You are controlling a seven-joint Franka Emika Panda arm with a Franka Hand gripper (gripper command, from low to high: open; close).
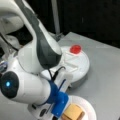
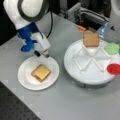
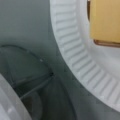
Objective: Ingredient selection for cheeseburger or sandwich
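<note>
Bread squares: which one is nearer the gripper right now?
The yellow-topped stack on the paper plate, just below the gripper in a front view. The other bread square sits far off on the divided white tray.

1. Paper plate (image 2: 25, 80): white, matt, ribbed rim in wrist view (image 3: 75, 50).
2. Cheese square (image 2: 41, 72): yellow, smooth, slight sheen; sits on a brown bread layer, edge visible in wrist view (image 3: 105, 43).
3. Bread square (image 2: 91, 39): tan-brown, matt.
4. Sectioned tray (image 2: 87, 72): white, smooth plastic look.
5. Red disc (image 2: 114, 68): glossy plastic look.
6. Green piece (image 2: 111, 48): matt.
7. Worktop (image 2: 75, 105): grey, smooth, matt.
8. Gripper (image 2: 42, 53): white glossy shell, blue plastic mount.
</note>
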